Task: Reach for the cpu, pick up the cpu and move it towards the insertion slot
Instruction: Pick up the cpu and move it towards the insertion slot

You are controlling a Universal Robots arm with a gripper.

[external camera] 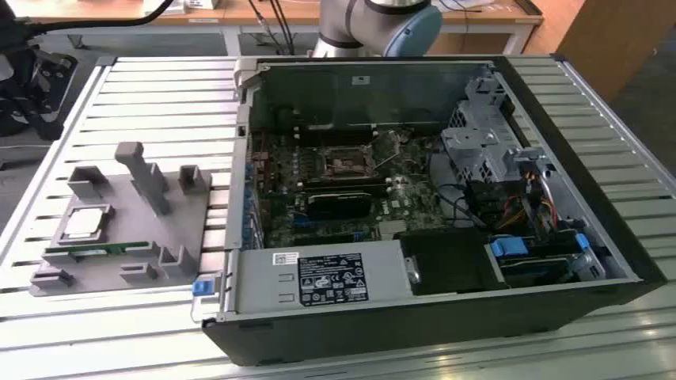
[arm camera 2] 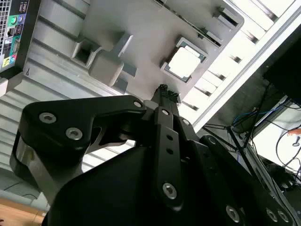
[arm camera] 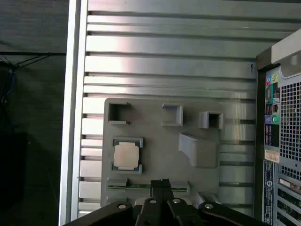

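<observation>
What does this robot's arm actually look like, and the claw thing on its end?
The arm is a rounded silver-grey tube with a pale blue cap at its joint. The gripper is matte black, made of flat angular link plates dotted with silver screw heads, narrowing to a slim tip.

Overall light: bright and even, coming from overhead.
Table glare: the slatted metal table point(external camera: 127, 95) shines in pale bands, and its slats wash out to white in the second wrist view.
Cpu: the metal top of the cpu point(arm camera 2: 183, 62) is blown out to near white.
Case interior: the computer case point(external camera: 423, 332) is dim inside, shaded by its own walls.
Shadows: soft and short beside the posts of the grey tray point(external camera: 195, 222) on the exterior view's left.
Gripper: the gripper point(arm camera 2: 163, 89) is near-black against the bright tray, with small glints on its screws.
</observation>
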